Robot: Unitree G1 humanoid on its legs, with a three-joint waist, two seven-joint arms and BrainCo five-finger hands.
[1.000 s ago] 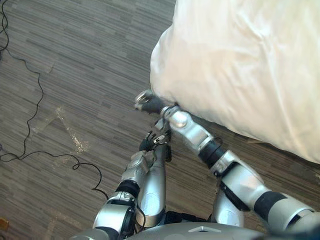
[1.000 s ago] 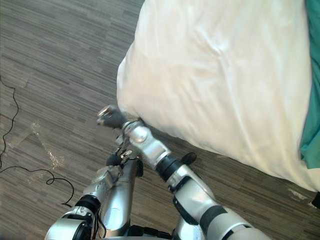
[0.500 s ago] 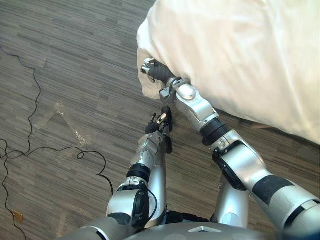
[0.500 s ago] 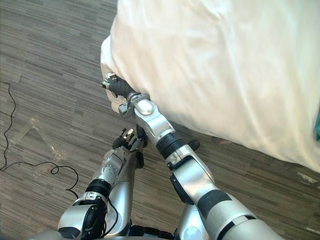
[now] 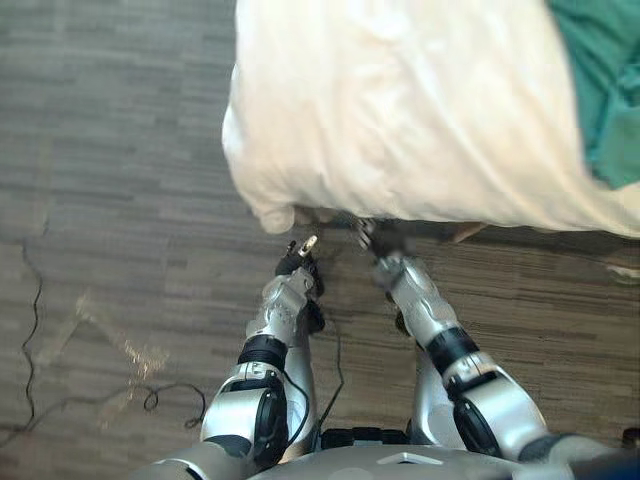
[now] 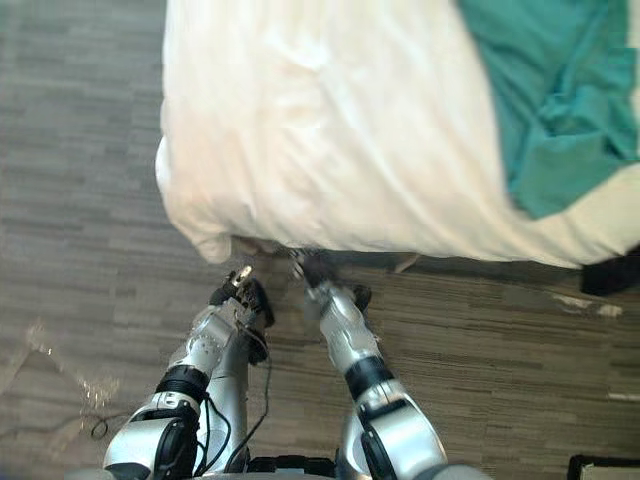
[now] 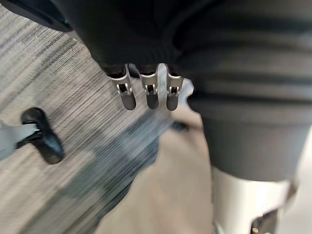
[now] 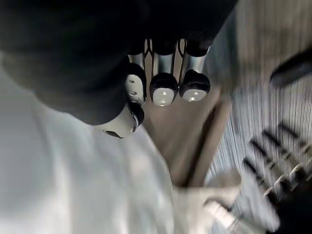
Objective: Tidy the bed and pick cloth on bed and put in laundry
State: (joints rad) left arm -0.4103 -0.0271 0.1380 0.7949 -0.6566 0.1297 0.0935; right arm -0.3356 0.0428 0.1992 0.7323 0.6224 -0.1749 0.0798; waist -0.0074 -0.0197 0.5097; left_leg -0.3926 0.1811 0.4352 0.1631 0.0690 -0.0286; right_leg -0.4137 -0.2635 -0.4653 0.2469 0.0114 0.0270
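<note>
A white duvet [image 5: 400, 110] covers the bed, and its corner [image 5: 272, 215] hangs over the edge. A teal cloth [image 6: 560, 90] lies crumpled on the bed at the far right. My right hand [image 5: 375, 236] is low at the duvet's hanging edge. In its wrist view the fingers [image 8: 163, 90] are curled with the thumb against them, and white fabric [image 8: 73, 185] lies beside them, not between them. My left hand [image 5: 298, 256] hovers over the floor just below the duvet corner, with its fingers [image 7: 146, 92] spread, holding nothing.
Grey wood-look flooring [image 5: 110, 200] spreads to the left of the bed and in front of it. A dark object [image 6: 610, 272] sits on the floor under the bed's right end.
The camera has swung right, bringing the teal cloth into view. My right hand has come away from the duvet corner and dropped below the bed's edge. The left hand has moved a short way at the same height.
</note>
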